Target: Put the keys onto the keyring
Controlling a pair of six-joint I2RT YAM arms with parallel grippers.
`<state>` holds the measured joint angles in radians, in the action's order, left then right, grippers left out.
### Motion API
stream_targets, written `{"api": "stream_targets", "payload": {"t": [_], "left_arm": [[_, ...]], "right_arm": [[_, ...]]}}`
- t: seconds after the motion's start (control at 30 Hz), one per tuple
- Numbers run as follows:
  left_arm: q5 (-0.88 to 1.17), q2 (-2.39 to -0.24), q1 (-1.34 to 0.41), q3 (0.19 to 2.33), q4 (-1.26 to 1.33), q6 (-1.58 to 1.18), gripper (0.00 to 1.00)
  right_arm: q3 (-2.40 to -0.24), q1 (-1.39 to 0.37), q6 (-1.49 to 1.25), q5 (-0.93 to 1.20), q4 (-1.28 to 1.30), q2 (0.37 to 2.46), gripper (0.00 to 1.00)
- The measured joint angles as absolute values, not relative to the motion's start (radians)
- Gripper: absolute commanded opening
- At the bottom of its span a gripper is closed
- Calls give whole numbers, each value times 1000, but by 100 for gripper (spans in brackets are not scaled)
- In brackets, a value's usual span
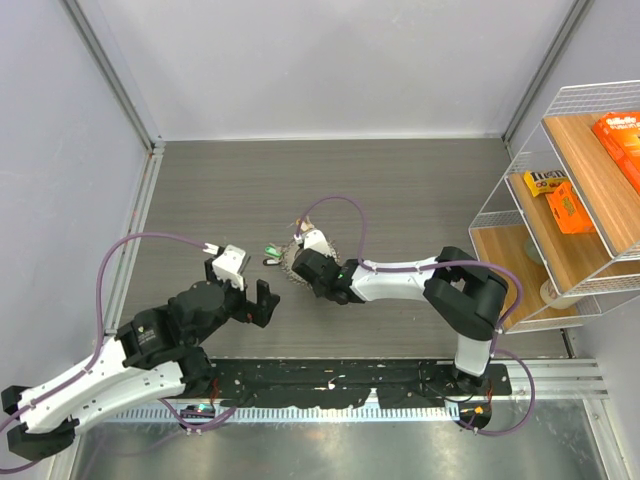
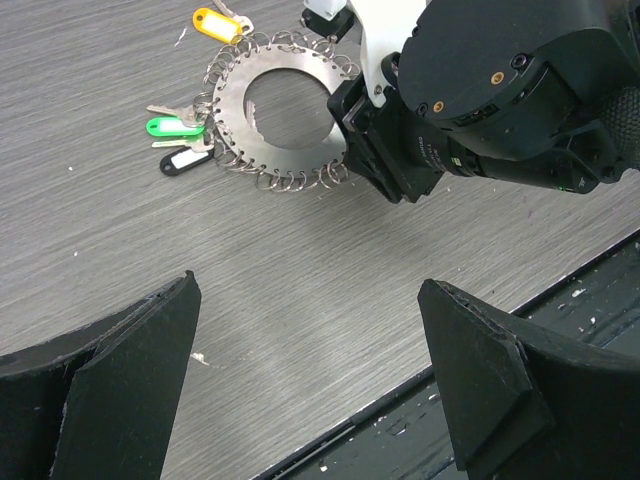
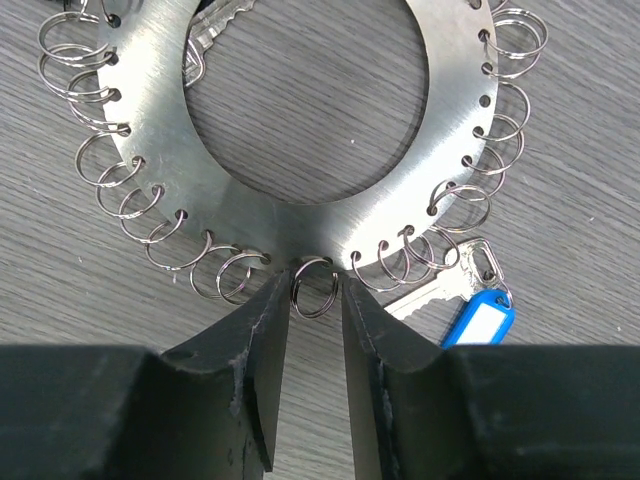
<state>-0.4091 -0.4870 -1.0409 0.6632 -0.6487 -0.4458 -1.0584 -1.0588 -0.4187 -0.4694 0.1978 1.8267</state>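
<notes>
Spread wide at the bottom of the left wrist view, the left claw [image 2: 310,290] is seen nearest, with only bare worktop [image 2: 120,230] between its fingers. Straight ahead and well apart, the keyring [image 2: 285,155] lies flat, and the right arm's dark housing is set against its right rim. A green key [image 2: 170,126] is laid just beside the left rim, its long axis running across the view. A yellow key [image 2: 215,22] is at the far rim.

From the right wrist, the right claw [image 3: 313,280] is shown drawn nearly together, with one small split ring [image 3: 315,316] on the keyring's near rim held between the tips. Whether it is truly pinched cannot be told. A blue key [image 3: 478,318] lies just right of the tips, apparently hung on a neighbouring loop.

From above, the right claw is found at the keyring itself, so that arm is judged nearer. The green key lies on the side facing the left claw.
</notes>
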Motion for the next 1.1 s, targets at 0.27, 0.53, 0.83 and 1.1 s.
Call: {"api": "stream_targets", "payload": {"t": [0.27,0.53,0.83,1.1], "left_arm": [[-409,-503,-1041,664,-649,-446,99],[-409,-506,-1041,664,-649,-447,99],[-408,-501,-1041,664,-649,-447,99],[-353,-464,-1041,664,-642,-440,99]], "right_arm": [[-1058,-1058,-422,-470,193,1827,24],[-1054,-1056,-421,-477,179,1827,5],[-1038,-1056,-414,-499,163,1814,5],[-962,-1051,-415,-415,158,1682,5]]}}
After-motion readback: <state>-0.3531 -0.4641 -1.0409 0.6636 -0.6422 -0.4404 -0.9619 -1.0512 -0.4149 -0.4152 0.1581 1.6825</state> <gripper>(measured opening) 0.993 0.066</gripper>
